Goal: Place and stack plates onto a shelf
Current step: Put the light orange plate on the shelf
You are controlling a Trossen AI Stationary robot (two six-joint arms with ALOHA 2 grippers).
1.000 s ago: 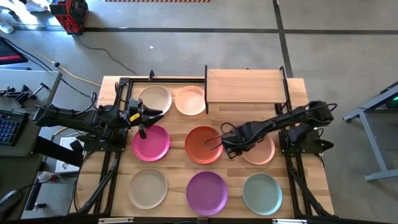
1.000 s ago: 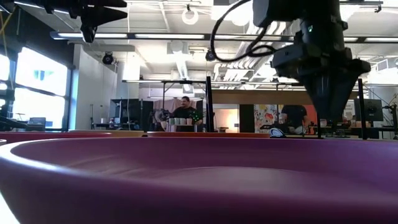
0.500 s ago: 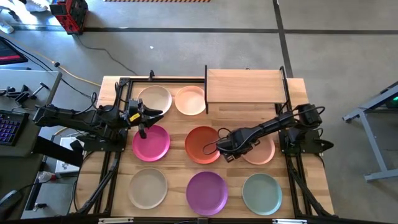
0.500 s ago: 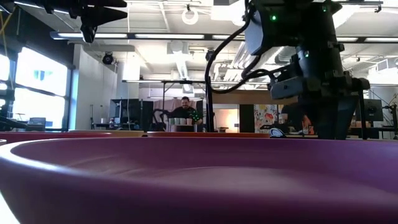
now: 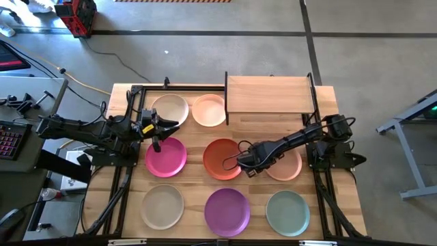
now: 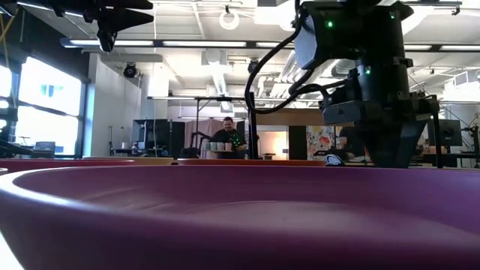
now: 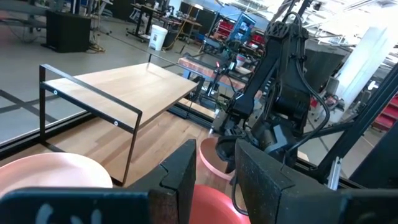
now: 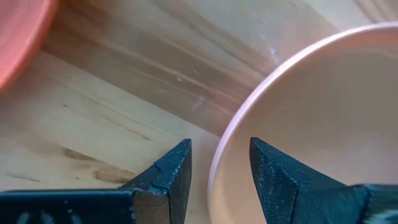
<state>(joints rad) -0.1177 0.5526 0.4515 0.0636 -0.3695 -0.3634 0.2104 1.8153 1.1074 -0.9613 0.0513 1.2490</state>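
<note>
Here, seen from above, a slatted wooden tabletop [image 5: 191,181] holds eight round plates in three rows, with a robot arm at each side. The back row has the cream plate [image 5: 171,109] and the peach plate [image 5: 209,110], just beside each other. The middle row has the magenta plate [image 5: 166,156], the orange plate [image 5: 220,159] and the salmon plate [image 5: 288,166]. The front row has the beige plate [image 5: 162,206], the purple plate [image 5: 227,210] and the pale grey-green plate [image 5: 287,212]. The shelf [image 5: 268,94], a light-wood board on thin black posts, stands at the back of the table, to the right of the peach plate, with nothing on its top.

The right gripper [image 5: 249,166] is low over the strip of table between the orange and salmon plates. Its wrist camera shows the two dark fingers [image 8: 171,167] parted, straddling the salmon plate's rim [image 8: 233,134], one finger outside over bare wood and one inside over the plate. The fingers are not closed on the rim.

The left gripper [image 5: 158,134] hangs above the table between the cream and magenta plates; its wrist view shows its fingers [image 7: 184,167] apart, holding nothing.

From table height, the purple plate's rim [image 6: 240,202] fills the foreground, and a person [image 6: 229,133] is far off in the room behind.
</note>
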